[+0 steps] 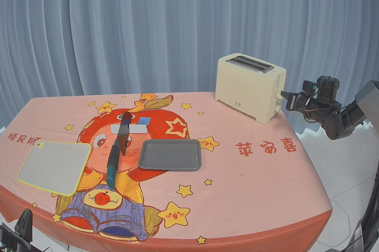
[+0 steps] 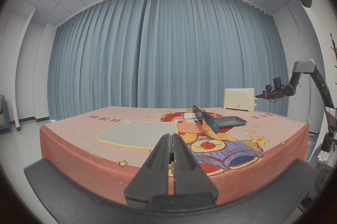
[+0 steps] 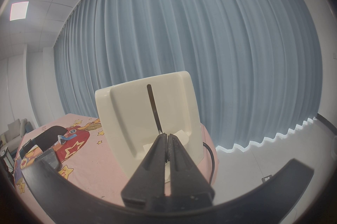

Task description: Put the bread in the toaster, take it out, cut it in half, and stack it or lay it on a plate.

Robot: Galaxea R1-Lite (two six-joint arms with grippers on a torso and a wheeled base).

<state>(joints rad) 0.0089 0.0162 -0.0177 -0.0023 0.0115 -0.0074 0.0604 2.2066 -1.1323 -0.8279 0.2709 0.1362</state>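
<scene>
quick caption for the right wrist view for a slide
Right tool, shut, at the lever on the cream toaster end face, blue curtain behind.

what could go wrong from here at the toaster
The right gripper, shut, sits at the lever on the end of the toaster; its narrow tips could slip off. The toaster stands near the table edge, so a hard push may shift it. The knife lies propped between board and tray, easy to knock.

table [image 1: 256,193] | pink cartoon cloth | far right: toaster [image 1: 249,86] | middle: grey tray [image 1: 170,154], knife [image 1: 117,150] | left: cutting board [image 1: 54,166]
</scene>
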